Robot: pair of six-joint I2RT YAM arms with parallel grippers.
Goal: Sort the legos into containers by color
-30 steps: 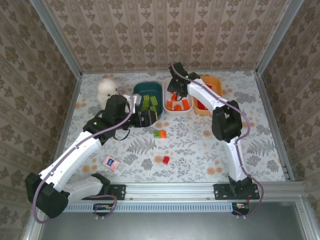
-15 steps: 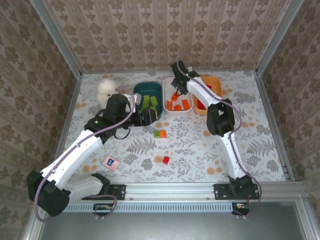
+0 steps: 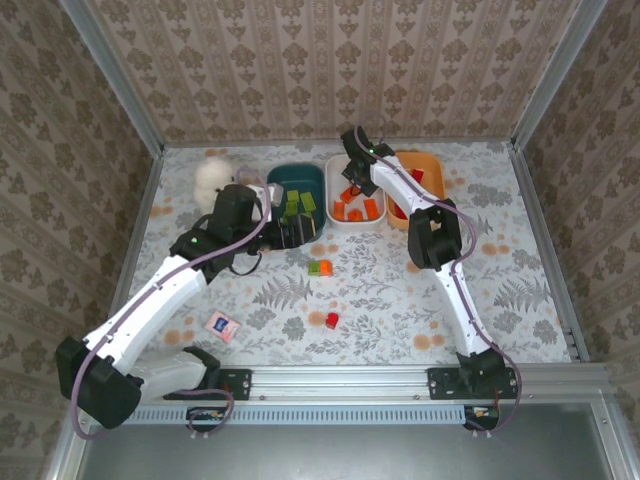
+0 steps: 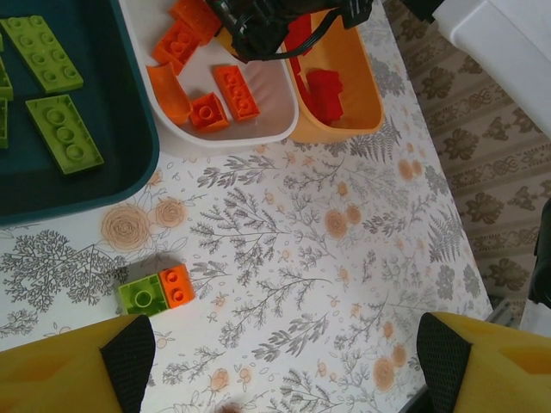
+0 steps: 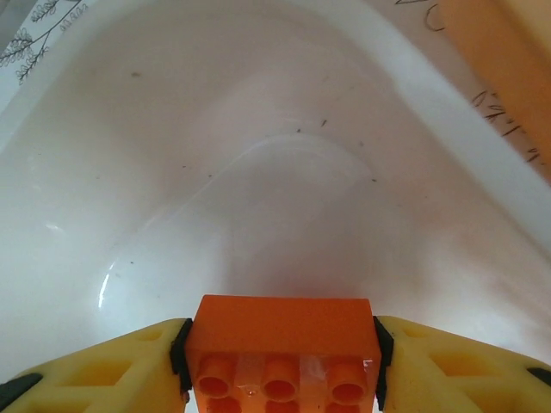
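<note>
Bottom centre of right wrist view: orange brick [image 5: 280, 331] clamped between right gripper [image 5: 280, 348] pads, lower part cut off by frame edge. Long axis left-right, studs toward camera, over white tub [image 5: 258, 155]. Dark marks beyond tub rim, upper right: tablecloth pattern. Left gripper [image 4: 284, 366] fingers spread wide, empty. Green-orange pair [image 4: 155, 291] lower left of left wrist view.

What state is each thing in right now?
Left gripper: open, empty.
Right gripper: holding orange brick over white tub.
Teal tub: holds green bricks.
White tub: holds orange bricks.
Orange tub: holds red bricks.
Green-orange pair: touching, on table.
Red brick: loose on table.
</note>
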